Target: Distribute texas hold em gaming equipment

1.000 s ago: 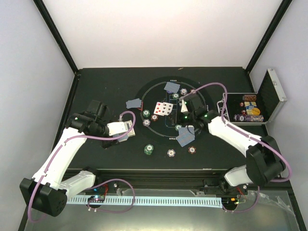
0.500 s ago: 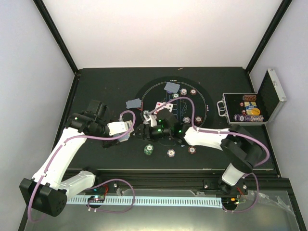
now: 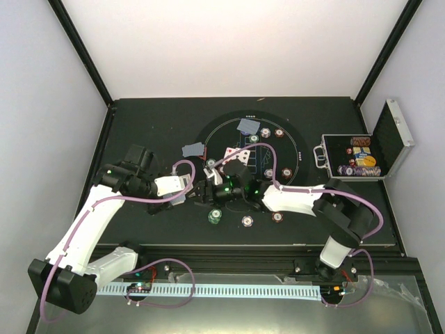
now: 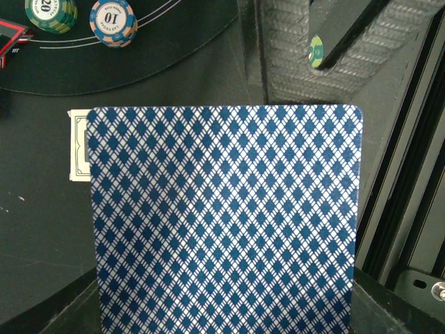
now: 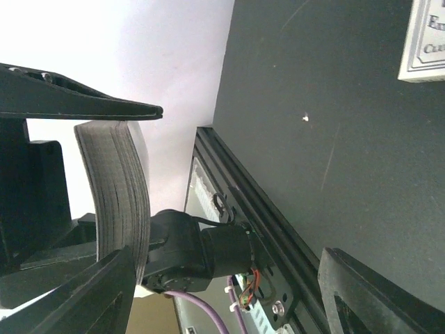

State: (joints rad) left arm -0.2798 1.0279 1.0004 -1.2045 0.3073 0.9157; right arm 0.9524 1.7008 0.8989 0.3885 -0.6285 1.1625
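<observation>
Right arm [image 3: 292,198] now beside card deck [image 4: 222,223]

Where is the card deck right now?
The card deck fills the left wrist view, clamped in the left claw; from above, that is just left of the round black mat, with the open right claw beside it.

A black table [image 3: 153,125] fills the middle of the enclosure. Behind its far edge rises a plain white back wall [image 3: 236,49], evenly and brightly lit. Pale grey side walls [image 3: 38,104] stand to the table's left and right, and slanting black frame posts [image 3: 80,49] meet its far corners. Along its near edge runs a black metal rail [image 3: 229,252], then a white slotted strip [image 3: 229,289] and a grey surface [image 3: 222,316].
</observation>
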